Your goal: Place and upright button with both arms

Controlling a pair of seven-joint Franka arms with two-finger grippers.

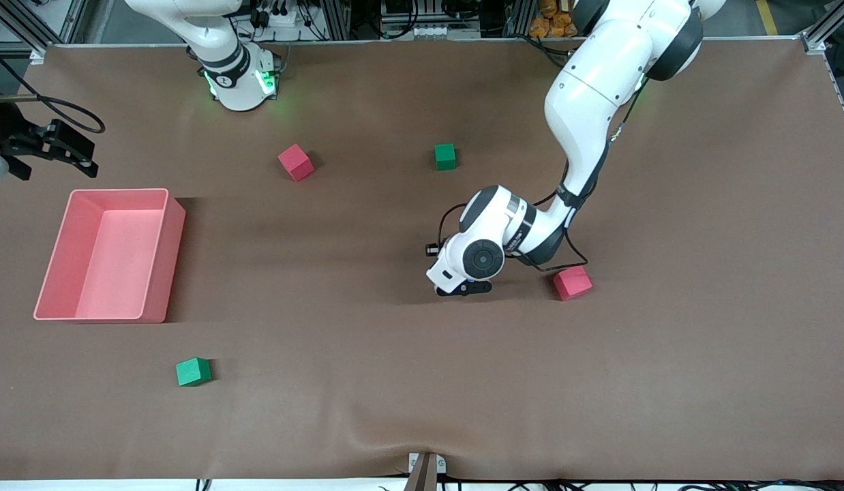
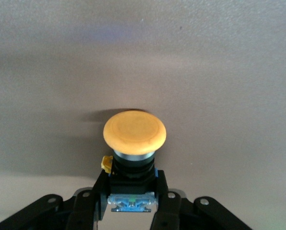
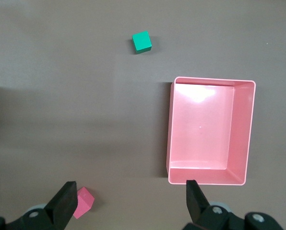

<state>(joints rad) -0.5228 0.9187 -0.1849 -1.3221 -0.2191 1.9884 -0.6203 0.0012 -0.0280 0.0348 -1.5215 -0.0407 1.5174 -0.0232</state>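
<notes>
We are holding the button (image 2: 134, 143) in the left gripper (image 1: 463, 288), low over the middle of the table (image 1: 701, 354), beside a red cube (image 1: 572, 282) that sits toward the left arm's end. In the left wrist view the two fingers (image 2: 88, 211) are clamping the black body from both sides, near its blue base, while the orange cap has its top tilted back toward the wrist. So the button's long axis is running at a slant across our fingers, and since the left wrist is pointing mostly down, we judge that axis to be leaning somewhere between flat and upright. In the front view the wrist is hiding the button, so we cannot tell whether it is touching the table.

The right gripper (image 3: 131, 203) is hanging spread wide and empty, high over the right arm's end of the table, looking down on the pink bin (image 3: 243, 134), a green cube (image 3: 142, 42) and another red cube (image 3: 83, 202). It is waiting well apart from the button. The left arm is clearly the nearer one, so any handover or joint uprighting needs the right arm to travel toward the table's middle.
</notes>
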